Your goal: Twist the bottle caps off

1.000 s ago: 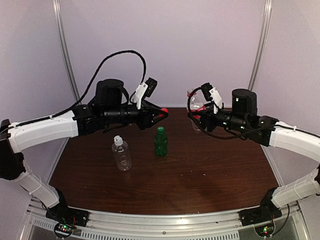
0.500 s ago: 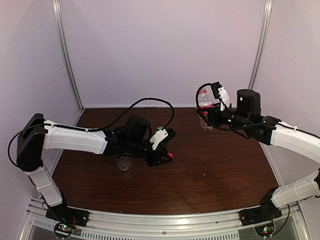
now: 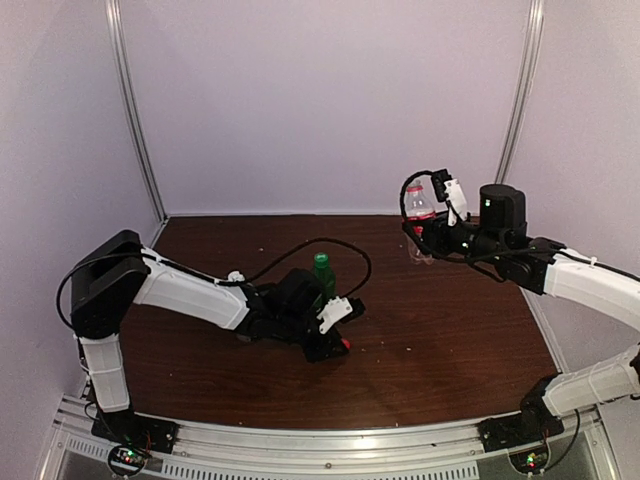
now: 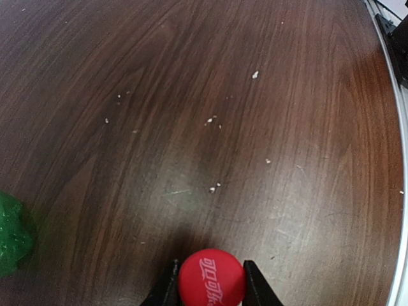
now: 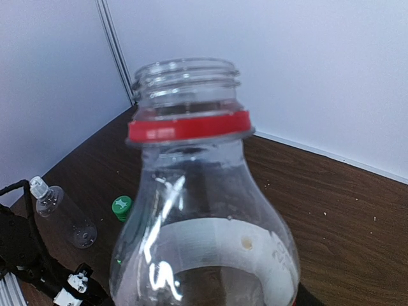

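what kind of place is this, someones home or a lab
Most likely a robot lab test cell: a left arm and right arm bolted to a metal rail at the edge of a dark wooden table, boxed in by plain white panel walls.

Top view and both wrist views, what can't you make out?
Wider clear bottle: top view, left arm hides most below its white cap.
Green bottle: cut by the left wrist view's left edge.
Right gripper: fingers hidden behind the red-label bottle in its wrist view; too small from above.
Red cap: left wrist view shows only its top; table contact unclear.
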You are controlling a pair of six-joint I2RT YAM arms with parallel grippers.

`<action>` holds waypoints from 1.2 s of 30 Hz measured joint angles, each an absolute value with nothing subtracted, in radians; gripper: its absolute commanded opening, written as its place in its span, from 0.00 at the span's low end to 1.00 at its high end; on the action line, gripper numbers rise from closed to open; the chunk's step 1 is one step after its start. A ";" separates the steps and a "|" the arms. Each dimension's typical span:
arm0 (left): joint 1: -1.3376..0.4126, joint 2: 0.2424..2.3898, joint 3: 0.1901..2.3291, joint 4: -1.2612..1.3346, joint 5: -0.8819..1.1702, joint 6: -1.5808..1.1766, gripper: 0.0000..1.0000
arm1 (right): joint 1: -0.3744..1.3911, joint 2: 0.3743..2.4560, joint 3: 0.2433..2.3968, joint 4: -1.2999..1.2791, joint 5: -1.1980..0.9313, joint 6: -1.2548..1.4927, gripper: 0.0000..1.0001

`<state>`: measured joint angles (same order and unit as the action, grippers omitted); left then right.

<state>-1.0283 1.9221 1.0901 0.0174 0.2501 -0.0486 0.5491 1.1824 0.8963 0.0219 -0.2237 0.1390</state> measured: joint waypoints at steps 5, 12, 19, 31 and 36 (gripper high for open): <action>-1.029 1.957 1.090 0.027 0.237 -0.031 0.28 | 0.543 1.182 0.889 0.024 -0.227 0.139 0.44; -1.028 1.972 1.091 0.028 0.224 0.006 0.45 | 0.537 1.182 0.881 0.027 -0.228 0.139 0.44; -1.028 1.972 1.113 0.022 0.221 0.035 0.63 | 0.527 1.180 0.854 0.027 -0.237 0.138 0.44; -1.024 1.803 1.180 -0.085 0.256 0.046 0.83 | 0.515 1.110 0.780 0.044 -0.372 0.092 0.45; -0.996 1.701 1.273 -0.085 0.323 0.008 0.84 | 0.514 1.110 0.759 0.059 -0.530 0.062 0.46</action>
<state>-0.9962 1.7012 1.2732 -0.0853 0.3225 0.0078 0.5144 1.1103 0.7586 0.0593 -0.5297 0.0620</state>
